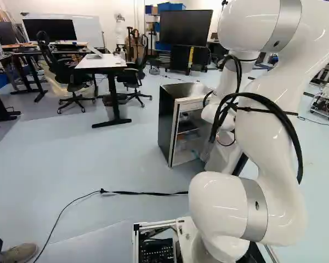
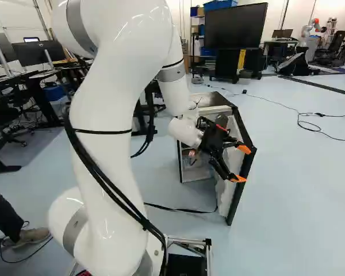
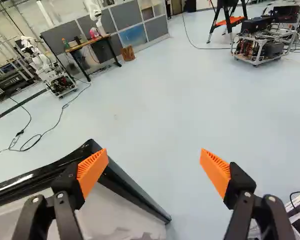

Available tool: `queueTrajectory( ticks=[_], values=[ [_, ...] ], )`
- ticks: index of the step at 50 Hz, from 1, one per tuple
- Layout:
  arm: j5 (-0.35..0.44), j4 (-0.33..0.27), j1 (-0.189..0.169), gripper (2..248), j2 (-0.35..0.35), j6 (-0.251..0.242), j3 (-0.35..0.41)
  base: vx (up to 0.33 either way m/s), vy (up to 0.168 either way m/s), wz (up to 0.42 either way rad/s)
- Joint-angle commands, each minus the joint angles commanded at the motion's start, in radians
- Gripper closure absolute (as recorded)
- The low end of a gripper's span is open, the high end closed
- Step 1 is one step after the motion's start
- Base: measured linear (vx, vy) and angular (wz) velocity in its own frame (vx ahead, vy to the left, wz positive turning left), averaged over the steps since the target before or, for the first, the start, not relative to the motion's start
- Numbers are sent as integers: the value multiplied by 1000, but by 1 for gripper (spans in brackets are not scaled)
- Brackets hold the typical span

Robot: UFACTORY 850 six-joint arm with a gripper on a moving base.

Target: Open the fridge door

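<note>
Black desk [image 2: 43, 103] at the left of the right base view, monitors on top, and next along it's the big white arm [image 2: 106, 103], cables strapped down its side! On to the fridge [image 1: 165, 123], dark-sided, shelves showing, and look at that: its door [image 2: 223, 198] stands open, pale inner face, black rim. Right up at that door is the gripper [image 2: 241, 164], fingers spread wide, nothing held! Wrist view: one of the orange pads [image 3: 92, 170] overlaps the rim by the corner; contact, can't call it. Farther right, a thin black cable [image 2: 319, 115] loops over the pale floor.
</note>
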Motion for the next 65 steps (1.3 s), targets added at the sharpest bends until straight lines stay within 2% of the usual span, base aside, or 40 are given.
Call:
queueTrajectory(
  ticks=[12, 26, 32, 37, 46, 65],
  values=[
    [0, -7, 38, 3, 45, 0, 73, 0, 0, 0],
    [0, -59, 103, 3, 92, 0, 145, 0, 0, 0],
    [0, -86, 132, 3, 99, 0, 156, 0, 0, 0],
    [0, -108, 143, 3, 91, 0, 144, 0, 0, 0],
    [0, -144, 131, 3, 58, 0, 94, 0, 0, 0],
    [0, -156, 64, 3, -18, 0, -20, 0, 0, 0]
  ],
)
